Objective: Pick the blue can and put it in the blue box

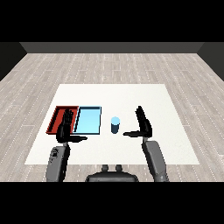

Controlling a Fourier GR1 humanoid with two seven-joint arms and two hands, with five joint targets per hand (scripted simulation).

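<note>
Fingers: both hands are keeping their fingers straight and spread, thumbs jutting inward, pinching nothing.
Right hand [143, 124]: it is hovering just to the right of the blue can [115, 124], palm turned toward it and thumb reaching toward the can's base without touching. This posture is probably leaving a gap wide enough to close round the can from the side.
Left hand [65, 127]: it is hanging over the near ends of the two trays, partly covering the red tray [56, 114], with its thumb lying along the near edge of the blue tray [89, 120]. It is holding nothing and seems to be idling out of the reaching hand's way.
Blue can: it is standing upright on the white table [131, 94], a little nearer than the middle and about midway across, just beside the blue tray's right side and not inside it.
Trays: they are lying side by side toward the table's left side, red on the outside, light blue nearer the can, so the carry is looking short.
Step in hand: judging by the layout, the right hand is approaching for the grasp; the can is not yet lifted.
Next move: closing in on the can squarely looks important, since a stray thumb could tip it.
</note>
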